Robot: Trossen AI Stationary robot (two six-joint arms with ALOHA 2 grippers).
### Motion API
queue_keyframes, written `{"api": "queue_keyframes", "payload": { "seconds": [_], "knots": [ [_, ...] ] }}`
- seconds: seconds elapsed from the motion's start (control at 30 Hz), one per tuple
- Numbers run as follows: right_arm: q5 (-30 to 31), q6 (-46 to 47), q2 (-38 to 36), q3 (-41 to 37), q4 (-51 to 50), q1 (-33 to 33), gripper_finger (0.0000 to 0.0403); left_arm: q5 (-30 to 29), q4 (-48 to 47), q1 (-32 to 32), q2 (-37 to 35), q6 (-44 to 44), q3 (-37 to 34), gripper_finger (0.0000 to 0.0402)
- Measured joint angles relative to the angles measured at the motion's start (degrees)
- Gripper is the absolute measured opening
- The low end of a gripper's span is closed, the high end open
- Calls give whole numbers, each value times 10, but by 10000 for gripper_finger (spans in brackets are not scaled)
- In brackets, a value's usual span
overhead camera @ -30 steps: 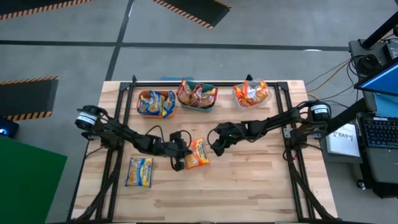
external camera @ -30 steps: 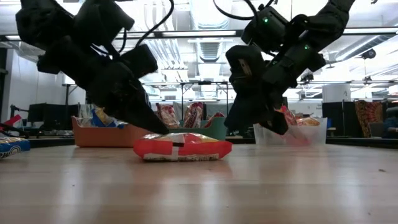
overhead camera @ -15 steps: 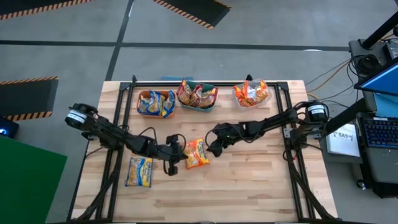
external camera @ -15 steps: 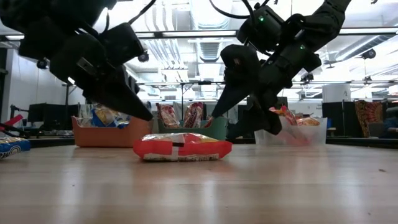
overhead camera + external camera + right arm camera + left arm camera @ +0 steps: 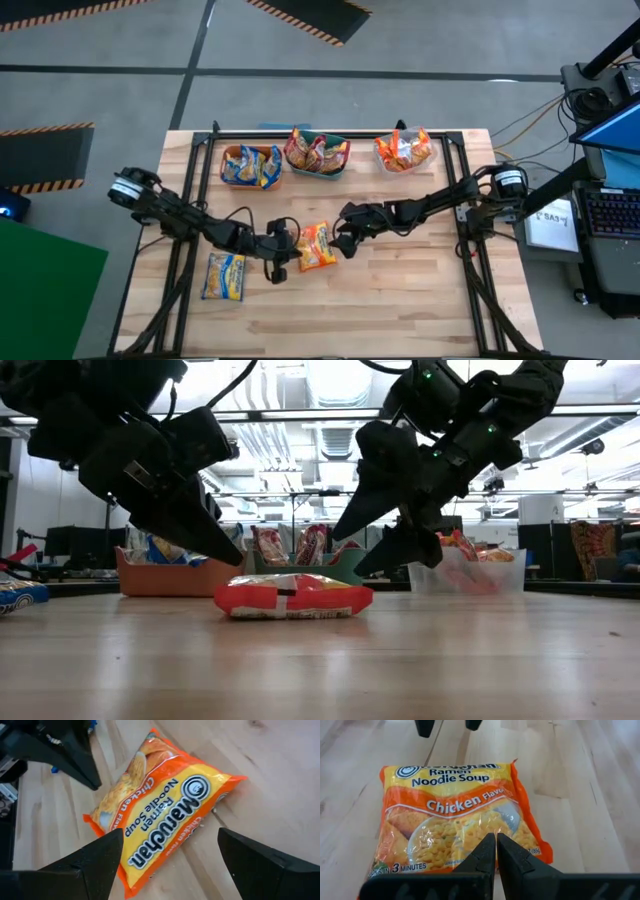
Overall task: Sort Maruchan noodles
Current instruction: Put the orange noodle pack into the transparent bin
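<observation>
Two matte black jointed arms, blocky links, thin black cables looped alongside. Silver-white round caps at the shoulder joints. Small green indicator light on the right arm's wrist. Tapered, wedge-shaped black fingers (image 5: 485, 857).

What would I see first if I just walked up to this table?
Probably the orange chicken-flavor Maruchan packet lying flat mid-table, with the open right gripper on one side and the shut left gripper on the other. Next, three bins along the far edge, orange, green and clear, each holding packets.
</observation>
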Motion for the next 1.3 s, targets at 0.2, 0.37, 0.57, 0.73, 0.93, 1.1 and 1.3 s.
{"api": "queue_keyframes", "payload": {
  "seconds": [0.2, 0.37, 0.57, 0.73, 0.93, 1.1, 1.3],
  "knots": [
    [13, -10, 0, -1, 4, 0, 311, -1, 8, 0, 0, 0, 0, 0],
    [33, -18, 0, -2, 16, 10, 311, -1, 10, 0, 0, -6, 0, 0],
    [40, -17, 0, -3, 44, 15, 311, -1, 10, 0, 0, -1, 0, 0],
    [41, -17, 0, -3, 51, 15, 311, -1, 10, 0, 0, 0, -2, 0],
    [68, -17, 23, -5, 61, 17, 311, -1, 12, 0, 1, 0, -9, 0],
    [65, -17, 72, -5, 91, 18, 311, -1, 27, 0, 1, 0, -10, 0],
    [48, -17, 103, -5, 138, 18, 311, -1, 35, -1, 1, -2, -14, 0]
  ]
}}
